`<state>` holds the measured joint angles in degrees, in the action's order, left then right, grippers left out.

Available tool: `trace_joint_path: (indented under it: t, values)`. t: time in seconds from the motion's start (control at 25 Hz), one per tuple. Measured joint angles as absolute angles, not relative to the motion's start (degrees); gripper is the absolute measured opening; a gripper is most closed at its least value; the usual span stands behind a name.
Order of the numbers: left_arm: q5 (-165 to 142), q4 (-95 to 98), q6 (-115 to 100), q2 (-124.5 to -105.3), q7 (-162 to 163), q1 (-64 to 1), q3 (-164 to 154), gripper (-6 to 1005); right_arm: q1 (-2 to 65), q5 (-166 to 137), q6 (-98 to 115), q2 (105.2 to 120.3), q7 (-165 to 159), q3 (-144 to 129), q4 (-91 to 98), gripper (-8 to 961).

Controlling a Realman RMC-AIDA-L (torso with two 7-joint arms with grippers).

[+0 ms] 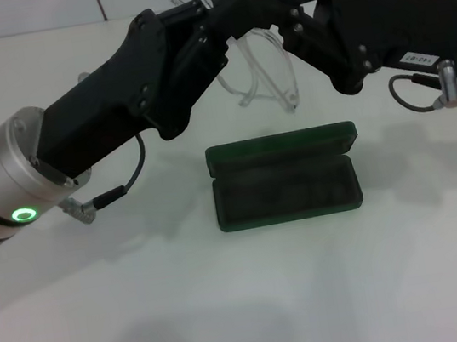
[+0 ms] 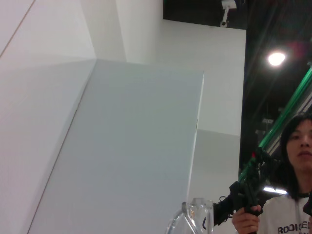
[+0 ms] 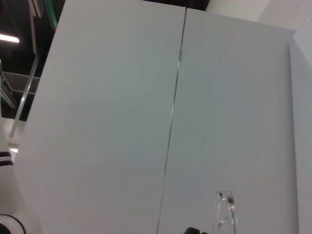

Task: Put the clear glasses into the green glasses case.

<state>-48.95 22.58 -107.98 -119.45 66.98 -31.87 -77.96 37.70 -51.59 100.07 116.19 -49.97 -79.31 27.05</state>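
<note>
On the white table point(image 1: 232, 308), nearest, lies the case point(image 1: 285, 178), open, its lid raised at the far side. Beyond and above it, the left pincer point(image 1: 218, 13) and right pincer point(image 1: 273, 5) meet, both gripping the glasses point(image 1: 266, 75), held in the air off the table.

The glasses point(image 1: 260, 63) are clear, colourless plastic with wraparound lenses, held aloft at the upper centre of the head frame, lenses hanging down and arms rising past the top edge. Below them, at the frame's centre, the case point(image 1: 285, 178) lies open, dark green with matching lining, its lid tipped back behind an empty tray.
</note>
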Motion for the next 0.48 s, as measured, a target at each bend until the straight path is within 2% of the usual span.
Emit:
trace_joint_path:
  t: [0.48]
  values:
    - [-49.21, 22.60, -108.26, -119.34, 67.04, -31.38, -77.96, 59, 37.19, -51.23, 98.64, 116.14, -48.96, -79.03, 26.78, 81]
